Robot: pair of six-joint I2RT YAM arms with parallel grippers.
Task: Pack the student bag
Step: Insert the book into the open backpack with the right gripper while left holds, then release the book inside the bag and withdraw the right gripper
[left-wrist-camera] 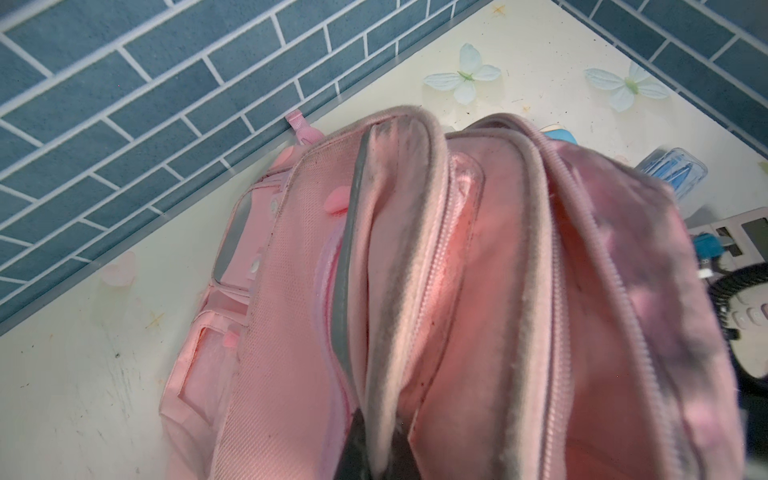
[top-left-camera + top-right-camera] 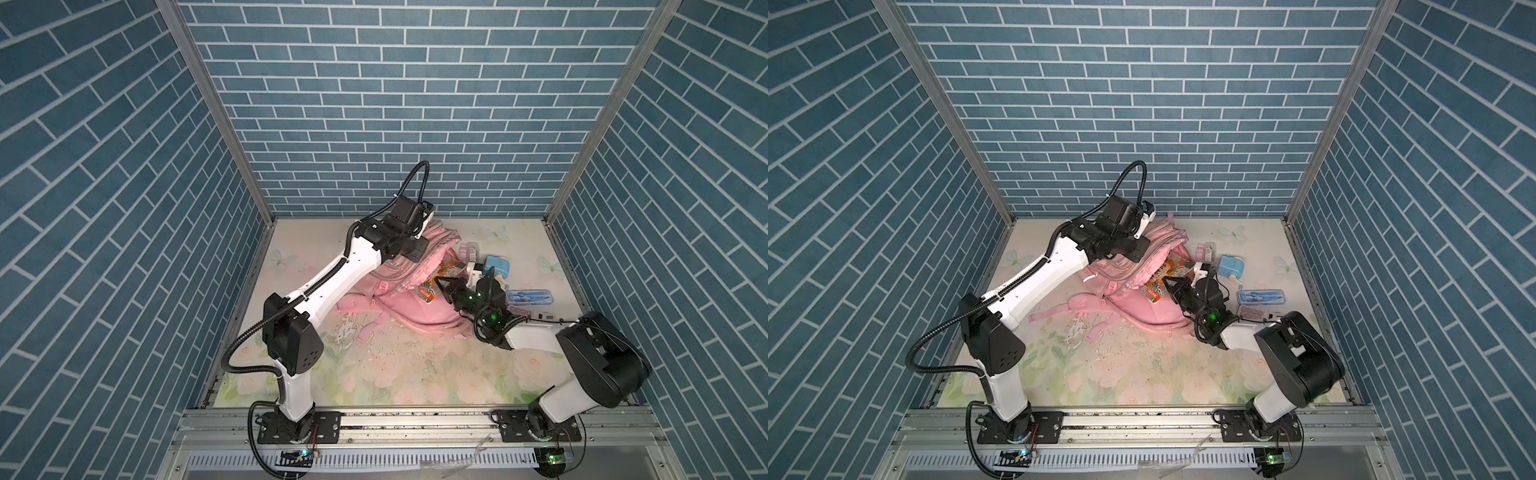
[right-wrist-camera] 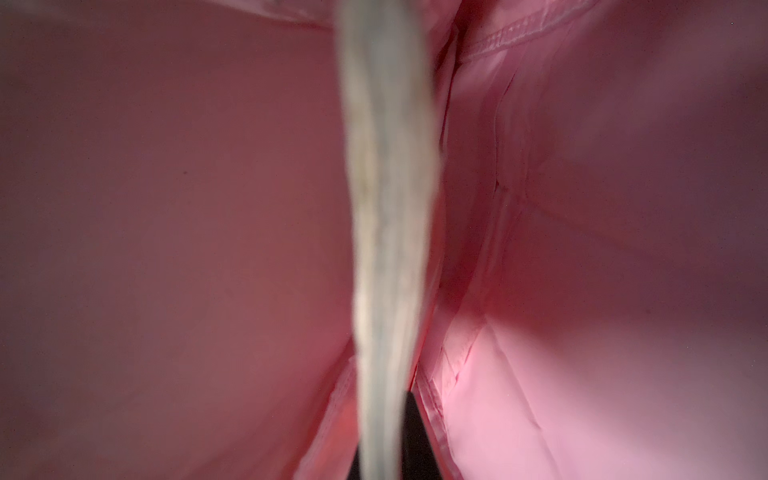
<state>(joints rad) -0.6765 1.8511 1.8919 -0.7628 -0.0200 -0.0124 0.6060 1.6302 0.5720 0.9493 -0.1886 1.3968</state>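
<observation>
The student bag (image 2: pixel 399 307) (image 2: pixel 1142 311) is a big soft pink backpack lying at the back middle of the table, mouth open to the right. My left gripper (image 2: pixel 422 251) (image 2: pixel 1144 245) is shut on the grey-trimmed rim of the bag's opening (image 1: pixel 386 291) and holds it raised; the jaws (image 1: pixel 380 465) pinch the fabric edge. My right gripper (image 2: pixel 438 286) (image 2: pixel 1167 284) is shut on a colourful orange book (image 2: pixel 446 270) (image 2: pixel 1163 274) that is partly inside the opening. In the right wrist view the book's pale page edge (image 3: pixel 386 208) runs between the jaws, with pink lining (image 3: pixel 166 208) all around.
To the right of the bag lie a blue boxy item (image 2: pixel 496 266), a clear blue instrument case (image 2: pixel 530 297), a small pink-and-clear item (image 2: pixel 469 251) and a flat pinkish pack (image 2: pixel 523 311). Pink straps (image 2: pixel 365 332) trail toward the front. Brick-patterned walls enclose three sides.
</observation>
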